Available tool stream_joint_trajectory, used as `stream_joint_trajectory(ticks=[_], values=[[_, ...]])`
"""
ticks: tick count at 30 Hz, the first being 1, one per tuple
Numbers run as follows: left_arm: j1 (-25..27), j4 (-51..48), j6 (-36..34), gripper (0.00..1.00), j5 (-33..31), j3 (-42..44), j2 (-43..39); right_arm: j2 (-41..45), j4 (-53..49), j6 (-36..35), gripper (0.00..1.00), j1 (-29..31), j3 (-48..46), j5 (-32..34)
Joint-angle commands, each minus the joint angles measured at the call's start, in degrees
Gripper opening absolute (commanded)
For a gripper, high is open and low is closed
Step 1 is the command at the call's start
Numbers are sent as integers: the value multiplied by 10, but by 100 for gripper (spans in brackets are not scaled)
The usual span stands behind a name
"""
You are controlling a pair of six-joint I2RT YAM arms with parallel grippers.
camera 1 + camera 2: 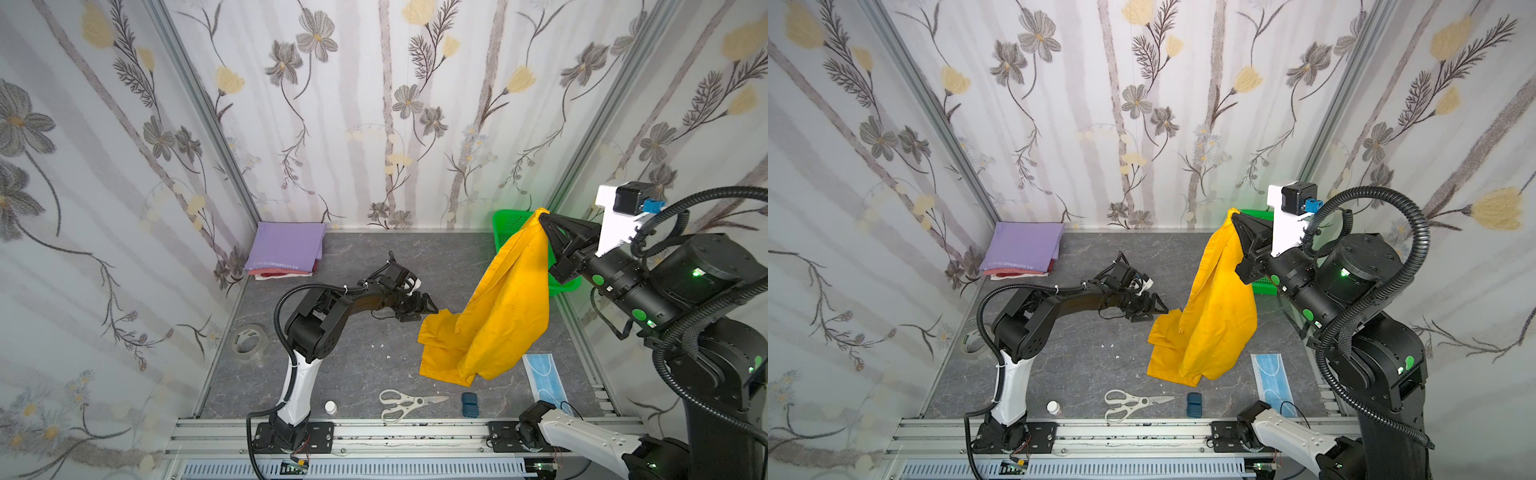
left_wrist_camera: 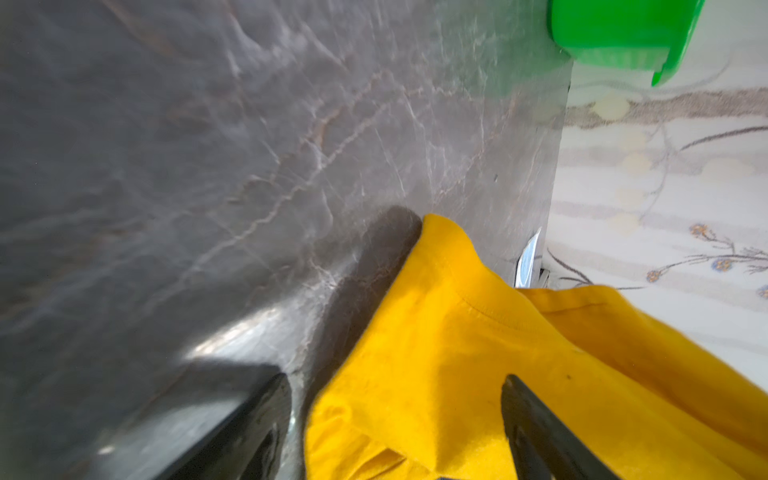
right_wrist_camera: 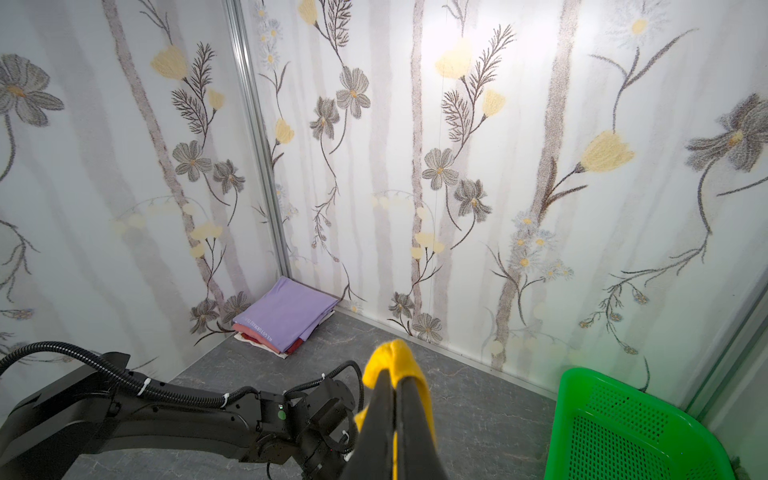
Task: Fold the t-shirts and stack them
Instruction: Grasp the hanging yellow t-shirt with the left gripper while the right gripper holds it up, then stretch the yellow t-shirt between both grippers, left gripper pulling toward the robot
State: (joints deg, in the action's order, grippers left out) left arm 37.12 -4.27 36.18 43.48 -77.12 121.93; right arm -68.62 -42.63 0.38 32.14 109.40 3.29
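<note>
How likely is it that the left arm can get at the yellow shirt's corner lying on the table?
Probably yes. The left gripper sits at that corner of the yellow shirt, jaws open on either side of the cloth. The right gripper holds the other end up, out of the way.

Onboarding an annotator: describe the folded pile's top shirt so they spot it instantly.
Look at the far left corner of the table, where a folded pile sits. The lavender t-shirt is its top layer: the only purple cloth, white lettering along its near edge, a red t-shirt beneath.
</note>
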Motion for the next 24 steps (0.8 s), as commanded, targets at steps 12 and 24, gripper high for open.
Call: stream_joint_trajectory(ticks=[12,24], values=[[-91,-31,21,0,-140,31,-173,-20,43,17,0,-55,-53,-32],[-254,-294,-121,0,-221,-189,-364,-110,175,84,0,-276,-146,-254]])
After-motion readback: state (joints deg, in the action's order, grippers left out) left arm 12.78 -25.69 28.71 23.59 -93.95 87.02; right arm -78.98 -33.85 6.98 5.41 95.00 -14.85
